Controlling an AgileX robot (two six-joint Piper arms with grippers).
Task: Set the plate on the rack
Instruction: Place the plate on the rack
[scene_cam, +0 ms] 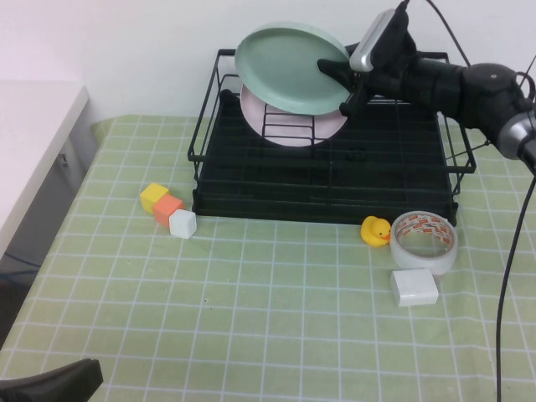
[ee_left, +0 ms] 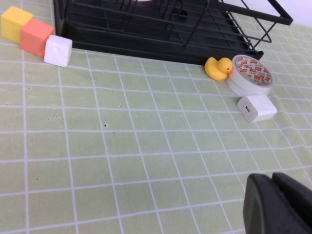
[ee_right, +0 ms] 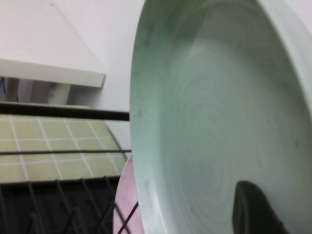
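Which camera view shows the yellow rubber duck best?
The left wrist view: the duck is large and unobstructed beside the tape roll. The high view shows it smaller. The right wrist view shows the plates, rack and part of the table, no duck.

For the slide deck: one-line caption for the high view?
Right gripper holds the green plate tilted above the rack, over a pink plate; left gripper parked at near table edge.
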